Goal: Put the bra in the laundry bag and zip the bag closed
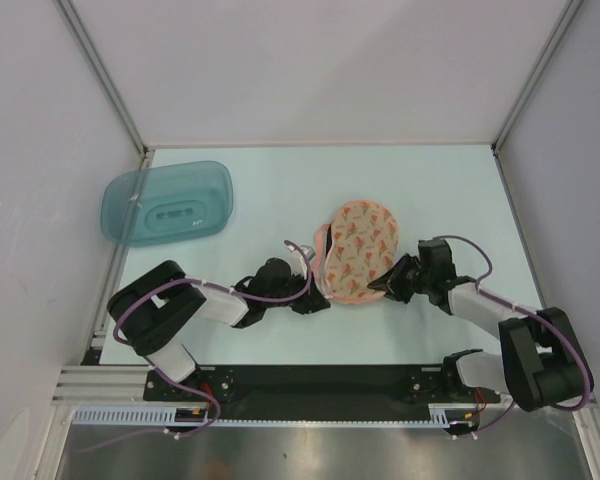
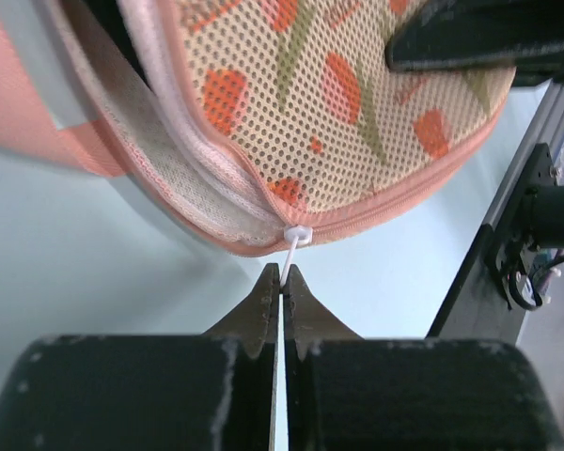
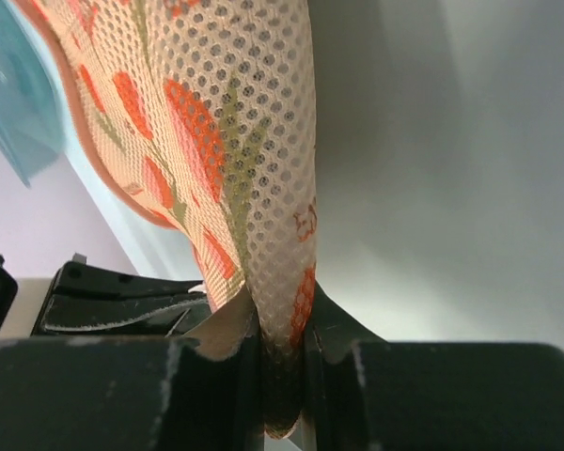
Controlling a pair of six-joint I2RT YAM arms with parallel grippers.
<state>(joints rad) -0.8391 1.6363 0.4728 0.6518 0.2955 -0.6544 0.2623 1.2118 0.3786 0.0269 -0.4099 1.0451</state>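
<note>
The peach laundry bag (image 1: 360, 248) lies at the table's middle, its two lobes folded nearly together. Its pink zip rim (image 2: 216, 202) is still parted on the left. My left gripper (image 1: 318, 290) is shut on the white zip pull cord (image 2: 289, 254), just below the white slider (image 2: 298, 235). My right gripper (image 1: 388, 285) is shut on the bag's near right edge (image 3: 282, 310), pinching the mesh fabric between its fingers. The bra is hidden; I cannot see it in any view.
A teal translucent tub (image 1: 167, 201) sits upright at the back left. White enclosure walls and metal posts ring the table. The black rail (image 2: 508, 235) with cables runs along the near edge.
</note>
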